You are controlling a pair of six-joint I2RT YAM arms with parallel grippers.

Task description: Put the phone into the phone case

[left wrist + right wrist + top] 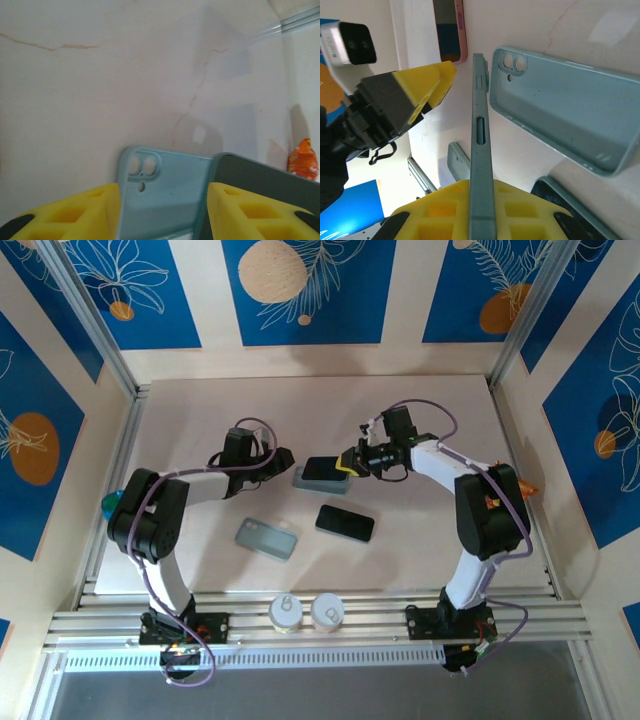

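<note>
Blue leaf-print panels ring the pale table (200, 410) where I work. Near its middle lies the light blue phone case (560, 110), hollow side up. The yellow fingers of my left gripper (164, 194) stand open in the air, clear of the case. Tilted beside the case's rim is the phone (480, 130), clamped edge-on in my right gripper (482, 195). I judge the phone stiff, dense, slick and glass-faced, so a firm pinch across its flat faces near one end leaves the other end free to enter. The case looks rubbery, its rim likely to flex.
</note>
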